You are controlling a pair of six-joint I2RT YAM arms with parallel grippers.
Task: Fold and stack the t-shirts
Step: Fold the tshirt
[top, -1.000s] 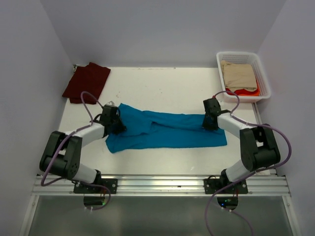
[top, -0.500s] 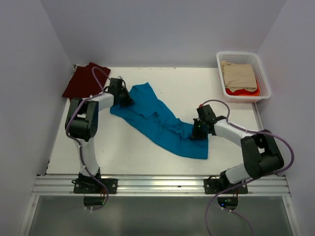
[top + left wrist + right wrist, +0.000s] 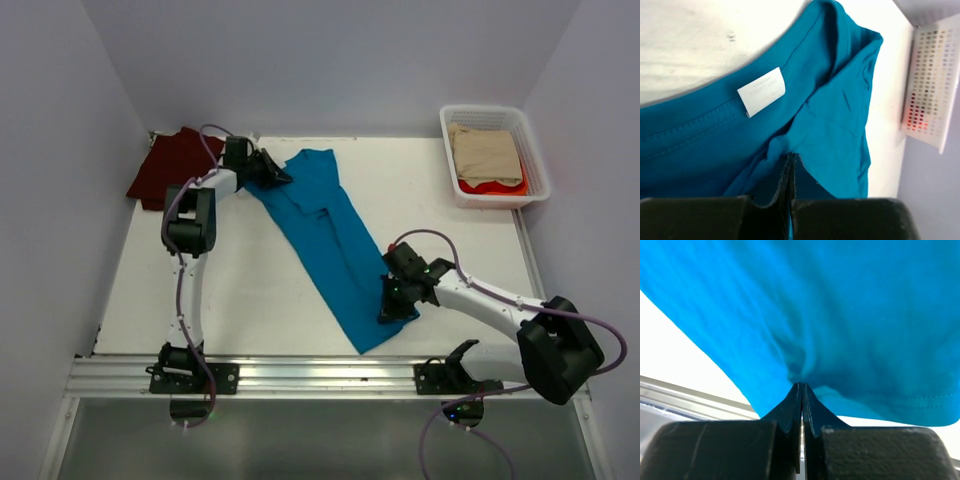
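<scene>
Top external view, far left: the maroon t-shirt (image 3: 175,165) lies folded in the back corner, just beyond the left gripper (image 3: 272,175) on its outer side, and nothing is touching it. The left gripper is pinched tight on the neck end of the teal t-shirt (image 3: 330,235), with a fold of cloth between its closed jaws just by the white neck label (image 3: 761,91). From there the shirt runs as a long diagonal band across the table (image 3: 250,300) to the right gripper (image 3: 393,308), which is clamped on cloth near the hem. Held at both ends, I'd say, to draw it straight for folding. Far behind the right gripper sits the white basket (image 3: 540,185) of clothes, well apart
</scene>
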